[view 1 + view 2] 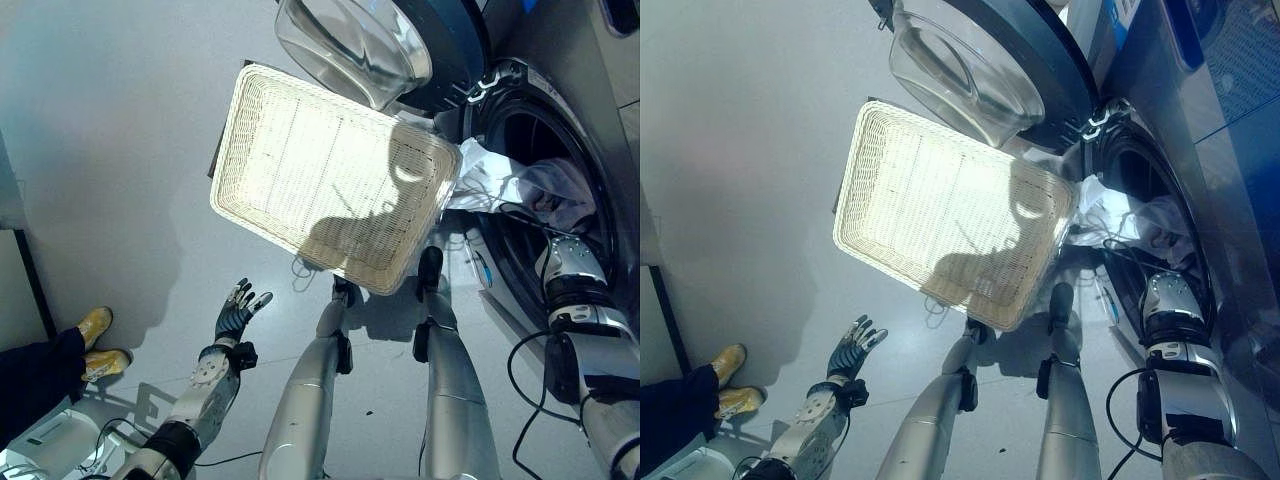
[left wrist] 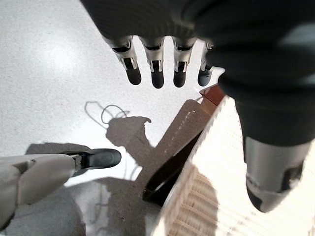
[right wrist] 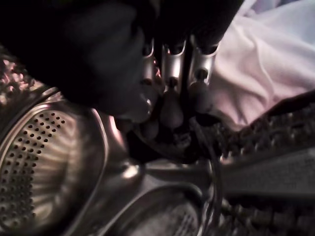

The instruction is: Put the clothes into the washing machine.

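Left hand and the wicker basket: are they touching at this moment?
Apart. In the left eye view the left hand hangs with straight fingers over bare floor, and a clear strip of floor separates it from the wicker basket.

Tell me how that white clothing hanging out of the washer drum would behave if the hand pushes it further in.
The white clothing looks floppy: it drapes in folds over the drum opening, so it would probably bunch rather than slide whole. It seems thin and light. A trailing edge may catch on the rim.
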